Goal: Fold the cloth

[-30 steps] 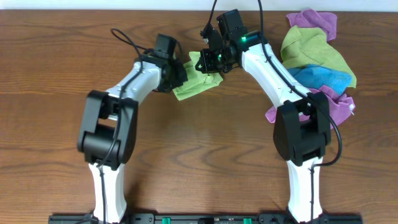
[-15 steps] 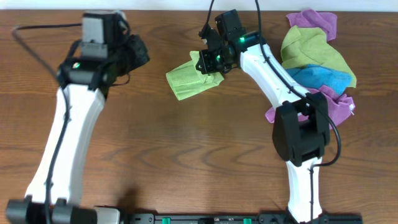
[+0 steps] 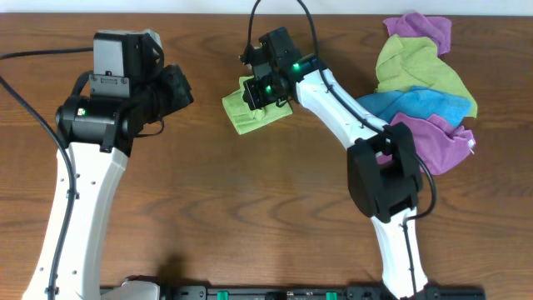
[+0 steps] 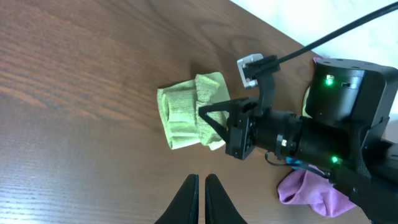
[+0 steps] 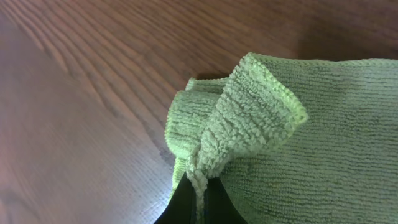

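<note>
Our right hand (image 5: pixel 198 200) was pinched tight on a bunched-up edge of the green cloth (image 5: pixel 311 143). It held that edge low, just over the counter (image 5: pixel 74 93). The bit in the pinch stood up like a small bump, and one corner flopped over beside it. Our left hand (image 4: pixel 200 198) was up and well away on the other side. Its two fingers were close together, with nothing between them. The green cloth lay near the back of the counter, about in the middle, between our two arms. It looked soft and fuzzy, like a towel, with a stitched edge. From above it was a small, thick packet, with layers stacked on each other. So we thought most of the folding was done. But it was not neat yet. The end by our right hand was lumpy and rolled, and one side stuck out past the rest. We guessed the last flap had to be laid down flat and smoothed, and then our right hand had to let go. A pile of other cloths (image 3: pixel 420 83), purple, green and blue, sat far off to the right, not touching the green cloth.
</note>
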You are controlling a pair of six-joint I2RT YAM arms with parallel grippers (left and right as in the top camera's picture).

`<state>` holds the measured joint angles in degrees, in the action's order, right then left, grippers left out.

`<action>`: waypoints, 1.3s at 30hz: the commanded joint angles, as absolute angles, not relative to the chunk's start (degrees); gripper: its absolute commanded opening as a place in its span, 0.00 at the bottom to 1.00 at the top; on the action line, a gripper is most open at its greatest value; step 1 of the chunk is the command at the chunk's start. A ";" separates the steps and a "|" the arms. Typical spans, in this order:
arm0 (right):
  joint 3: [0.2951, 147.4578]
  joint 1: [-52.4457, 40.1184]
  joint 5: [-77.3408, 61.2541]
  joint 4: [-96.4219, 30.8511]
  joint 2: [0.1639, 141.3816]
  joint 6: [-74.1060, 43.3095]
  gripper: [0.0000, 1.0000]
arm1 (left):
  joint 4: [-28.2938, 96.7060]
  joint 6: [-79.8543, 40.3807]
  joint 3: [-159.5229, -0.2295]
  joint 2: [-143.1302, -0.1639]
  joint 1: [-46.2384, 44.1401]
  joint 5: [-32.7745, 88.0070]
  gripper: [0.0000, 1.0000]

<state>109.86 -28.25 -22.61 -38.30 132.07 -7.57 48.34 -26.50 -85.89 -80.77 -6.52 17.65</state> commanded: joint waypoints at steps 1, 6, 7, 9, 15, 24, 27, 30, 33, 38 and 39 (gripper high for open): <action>110.34 -28.58 -20.99 -37.93 133.60 -6.79 0.01 | 49.01 -25.21 -86.17 -80.31 -6.35 17.43 0.07; 110.34 -30.00 -26.00 -36.45 134.54 -8.14 0.34 | 48.99 -25.21 -86.17 -80.31 -6.33 17.41 0.07; 110.34 -30.48 -28.16 -35.48 134.54 -8.16 0.38 | 48.88 -25.21 -86.17 -80.31 -6.33 17.39 0.07; 110.34 -31.38 -30.61 -33.61 134.54 -8.32 0.44 | 48.49 -25.21 -86.17 -80.31 -6.33 17.39 0.07; 110.39 -32.21 -32.75 -32.53 134.47 -9.41 0.48 | 48.12 -24.75 -86.17 -80.31 -6.33 15.81 0.10; 113.75 -27.70 -31.18 -36.77 126.78 -6.28 0.52 | 49.17 -23.49 -85.34 -80.60 -6.31 7.94 0.51; 114.06 -25.69 -21.23 -42.28 123.94 -4.54 0.12 | 47.44 -23.53 -82.17 -81.78 -6.31 10.02 0.67; 113.67 -23.51 -18.09 -46.13 124.40 -3.36 0.01 | 38.87 -24.29 -74.48 -83.57 -6.31 15.40 0.75; 113.56 -22.37 -15.11 -46.37 126.43 -3.31 0.01 | 27.44 -27.79 -65.43 -87.33 -6.31 19.68 0.88; 113.56 -22.35 -10.48 -46.11 130.23 -3.31 0.01 | 15.42 -33.98 -60.55 -95.77 -6.39 26.00 0.98; 113.56 -22.22 -10.48 -46.02 131.02 -3.38 0.01 | 13.96 -35.20 -60.55 -97.47 -6.39 27.07 0.98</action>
<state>113.62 -22.31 -13.34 -46.06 128.49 -4.45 16.05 -30.37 -60.64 -94.65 -6.52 22.35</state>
